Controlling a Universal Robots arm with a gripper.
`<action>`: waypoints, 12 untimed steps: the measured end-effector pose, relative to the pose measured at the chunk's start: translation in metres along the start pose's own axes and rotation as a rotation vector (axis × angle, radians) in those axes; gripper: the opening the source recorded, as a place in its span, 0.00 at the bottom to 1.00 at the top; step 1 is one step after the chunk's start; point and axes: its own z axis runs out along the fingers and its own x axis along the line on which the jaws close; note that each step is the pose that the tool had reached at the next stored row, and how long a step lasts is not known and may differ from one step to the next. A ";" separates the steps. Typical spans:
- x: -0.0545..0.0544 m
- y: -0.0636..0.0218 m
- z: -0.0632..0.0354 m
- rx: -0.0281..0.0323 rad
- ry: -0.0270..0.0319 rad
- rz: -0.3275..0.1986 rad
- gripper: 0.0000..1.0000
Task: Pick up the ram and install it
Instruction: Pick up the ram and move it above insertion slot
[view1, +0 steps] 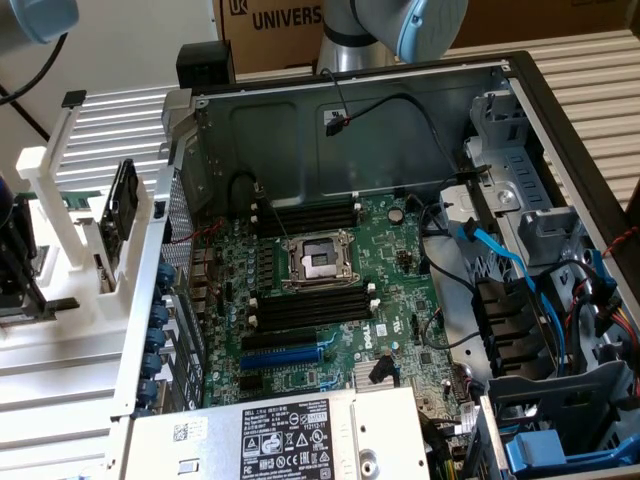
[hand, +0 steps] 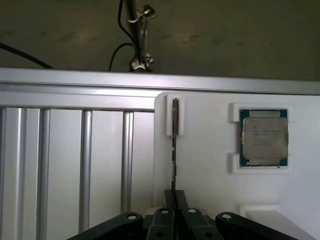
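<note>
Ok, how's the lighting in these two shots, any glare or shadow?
Exterior view: evenly lit, the green motherboard shaded near the grey metal case wall. Wrist view: white plastic holder bright, far wall dim; the thin ram stick seen edge-on looks dark; silver processor lid gleams softly.

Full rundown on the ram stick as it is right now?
The ram is seen edge-on from the wrist view. It is a thin, dark, straight strip, and its faces and chips are hidden. Its far end sits in the slot of a white holder. Its near end runs between the fingers of the pincer, which are shut on it. It does not touch the processor chip seated alongside.
</note>
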 end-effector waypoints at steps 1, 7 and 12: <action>0.000 0.0002 -0.0031 0.0003 -0.0002 0.000 0.13; -0.001 0.0014 -0.0299 0.0003 -0.0003 0.000 0.13; -0.002 0.0028 -0.0572 0.0005 -0.0003 0.000 0.13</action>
